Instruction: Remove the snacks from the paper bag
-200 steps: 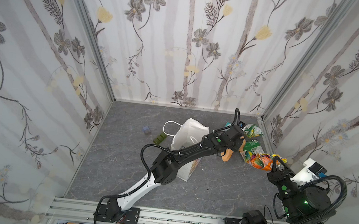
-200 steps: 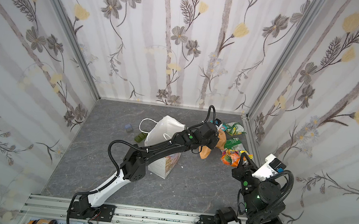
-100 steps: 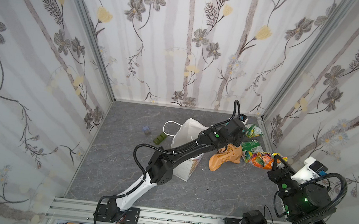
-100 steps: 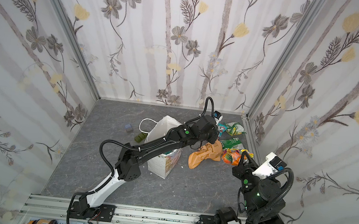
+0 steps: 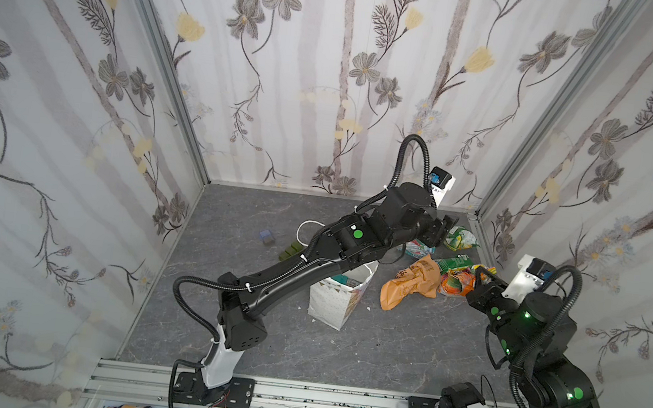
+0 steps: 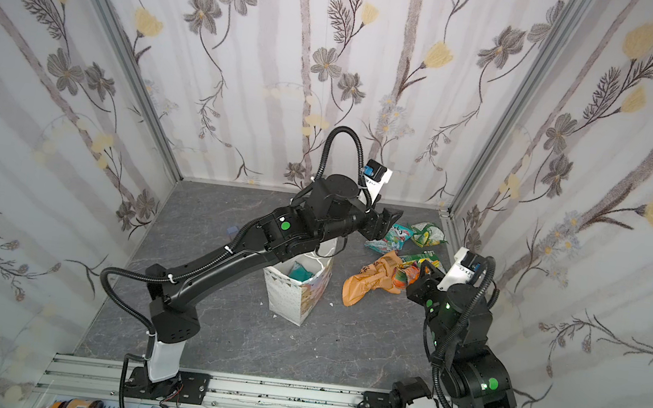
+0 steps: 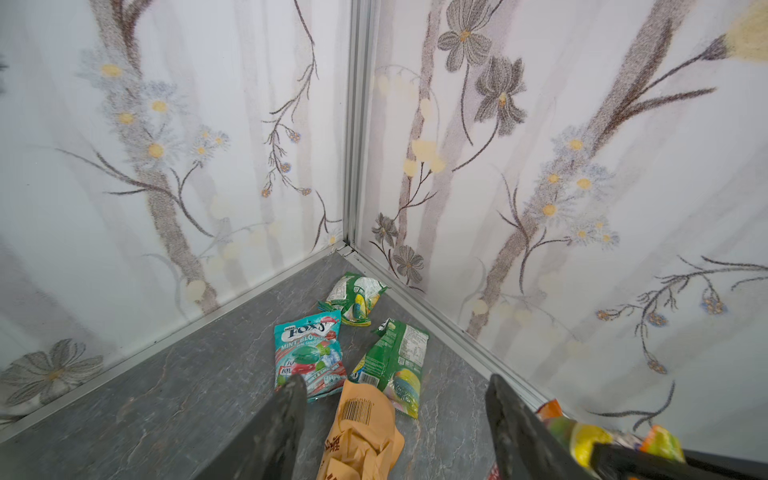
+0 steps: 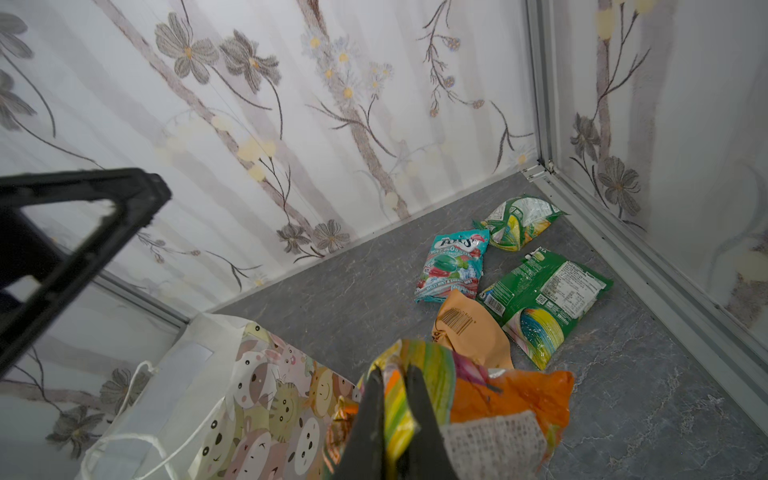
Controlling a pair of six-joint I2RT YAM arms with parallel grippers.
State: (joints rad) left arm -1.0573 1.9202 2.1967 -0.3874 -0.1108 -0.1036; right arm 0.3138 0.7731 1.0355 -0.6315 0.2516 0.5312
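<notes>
Five packets are out by my count, with at least one teal packet (image 6: 301,271) showing inside the paper bag (image 6: 292,297), which stands upright mid-bench (image 5: 384,345). My left gripper (image 7: 395,386) is spread wide and empty, hovering over the tan packet (image 7: 361,432). That one lies flat by the Foxy mint packet (image 7: 309,353), a crumpled green packet (image 7: 357,297) and a longer green packet (image 7: 395,361) near the far corner. My right gripper (image 8: 394,372) is pinched shut on an edge of the orange packet (image 8: 511,399), close to the pile. Risks as I judge them: the two grippers are near each other in a crowded corner, so a careless retreat could knock them together or scatter the pile. My left arm (image 5: 310,261) crosses over the bag's mouth, and the bag looks light, so a low swing back could catch its rim and tip it. The right's hold is thin on glossy film — it may slip.
</notes>
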